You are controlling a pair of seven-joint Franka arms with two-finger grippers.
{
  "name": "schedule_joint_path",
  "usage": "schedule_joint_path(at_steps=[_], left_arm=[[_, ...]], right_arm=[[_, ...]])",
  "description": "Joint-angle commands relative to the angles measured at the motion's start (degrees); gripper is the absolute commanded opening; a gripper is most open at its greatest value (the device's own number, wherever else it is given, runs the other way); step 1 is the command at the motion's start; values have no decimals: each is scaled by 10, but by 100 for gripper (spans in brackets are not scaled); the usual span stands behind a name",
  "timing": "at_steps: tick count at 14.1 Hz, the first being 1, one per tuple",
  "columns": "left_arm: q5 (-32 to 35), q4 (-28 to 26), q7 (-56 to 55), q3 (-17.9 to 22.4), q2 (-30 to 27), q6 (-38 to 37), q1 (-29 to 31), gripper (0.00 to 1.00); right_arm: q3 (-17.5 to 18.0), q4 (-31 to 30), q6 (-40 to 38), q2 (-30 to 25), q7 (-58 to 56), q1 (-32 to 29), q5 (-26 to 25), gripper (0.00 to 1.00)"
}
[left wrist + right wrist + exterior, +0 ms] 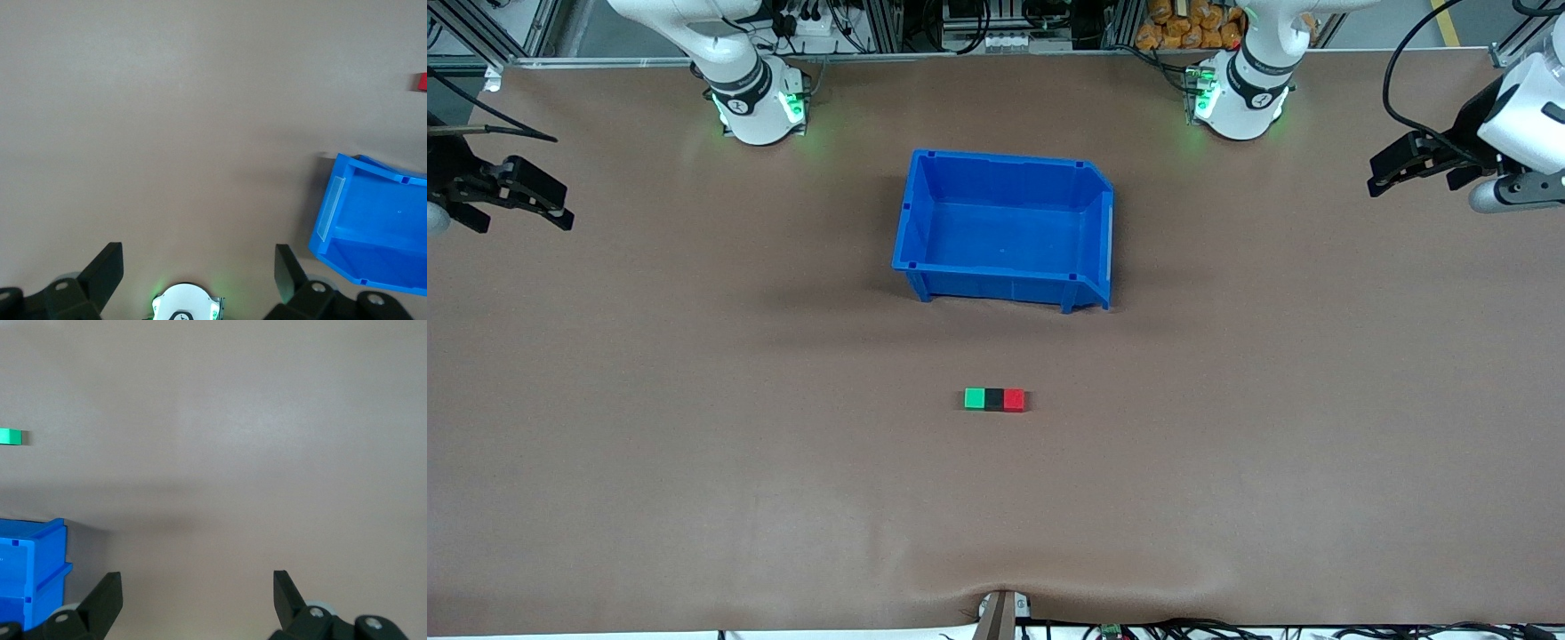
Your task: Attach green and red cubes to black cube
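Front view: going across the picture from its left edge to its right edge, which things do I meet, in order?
right gripper → green cube → black cube → red cube → left gripper. The blue bin spans all three cubes, so I leave it out of the order.

Even, diffuse overhead light is washing the matte brown table cover (694, 400), with no glare showing. The deep blue plastic bin (925, 213) is throwing a soft shadow around its base. Green indicator lights are glowing on both white robot bases (760, 111). Focus is holding sharp across all views.
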Motion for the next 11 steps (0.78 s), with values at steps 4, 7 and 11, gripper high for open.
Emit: schedule_joint_path(at_steps=[4, 7, 11], left_arm=[[12, 31, 3, -10, 18, -5, -2, 100], [11, 32, 4, -11, 18, -5, -1, 100], [11, 30, 6, -11, 19, -5, -1, 100]], right_arm=[[4, -1, 3, -4, -8, -8, -4, 100], [4, -1, 3, -3, -7, -8, -4, 100], [4, -1, 3, -1, -8, -8, -4, 100]])
